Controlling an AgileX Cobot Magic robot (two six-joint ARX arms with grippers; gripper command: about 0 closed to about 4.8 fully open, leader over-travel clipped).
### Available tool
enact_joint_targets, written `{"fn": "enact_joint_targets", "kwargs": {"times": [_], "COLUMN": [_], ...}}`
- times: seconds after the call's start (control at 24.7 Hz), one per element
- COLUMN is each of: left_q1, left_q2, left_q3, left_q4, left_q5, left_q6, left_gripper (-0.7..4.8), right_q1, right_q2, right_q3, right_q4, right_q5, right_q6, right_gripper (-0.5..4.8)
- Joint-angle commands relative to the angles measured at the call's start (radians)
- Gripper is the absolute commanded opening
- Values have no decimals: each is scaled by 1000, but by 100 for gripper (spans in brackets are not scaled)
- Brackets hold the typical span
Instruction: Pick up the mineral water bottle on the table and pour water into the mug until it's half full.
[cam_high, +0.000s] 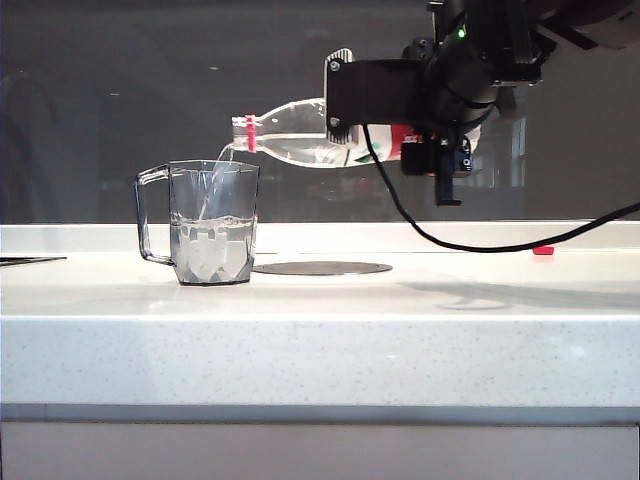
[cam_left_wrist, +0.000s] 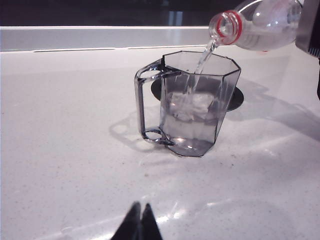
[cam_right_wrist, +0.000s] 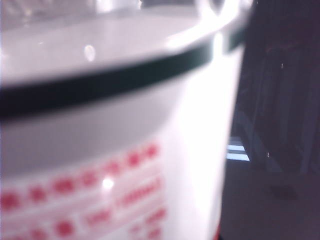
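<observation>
The mineral water bottle lies almost level in the air with its red-ringed mouth over the mug. My right gripper is shut on its labelled body. A thin stream of water falls from the mouth into the mug, which stands upright on the table with its handle to the left. The water in the mug reaches about mid-height. The blurred red-and-white label fills the right wrist view and hides the fingers there. My left gripper hangs shut and empty, low over the table in front of the mug.
A dark round disc lies flat on the table just behind and right of the mug. A small red thing sits near the back ledge at right. A black cable droops from the right arm. A dark flat item lies at the left edge.
</observation>
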Motion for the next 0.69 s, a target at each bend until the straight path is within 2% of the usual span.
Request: {"fn": "enact_joint_targets", "kwargs": {"times": [0.04,0.24,0.41,0.57,0.65,0.69], "left_q1": [-2,-2,-2,-2,-2,-2], "left_q2": [1,1,1,1,1,1], "left_q3": [2,2,2,2,2,2], "left_q4": [10,9,10,9,10,9], "left_q5": [3,3,3,3,3,3], "left_q6": [2,2,2,2,2,2], "left_gripper": [-4,-4,-4,-4,-4,-4], "right_q1": [23,42,42,68,79,79], "right_q2": [-10,-10,-10,-27,-57,-78], "right_q3": [10,10,10,10,10,10], "right_q4": [47,47,47,86,87,74], "right_q5": [2,34,89,167,196,199], "right_q6": [78,184,338,609,830,983], "right_gripper": [241,241,241,248,247,247]}}
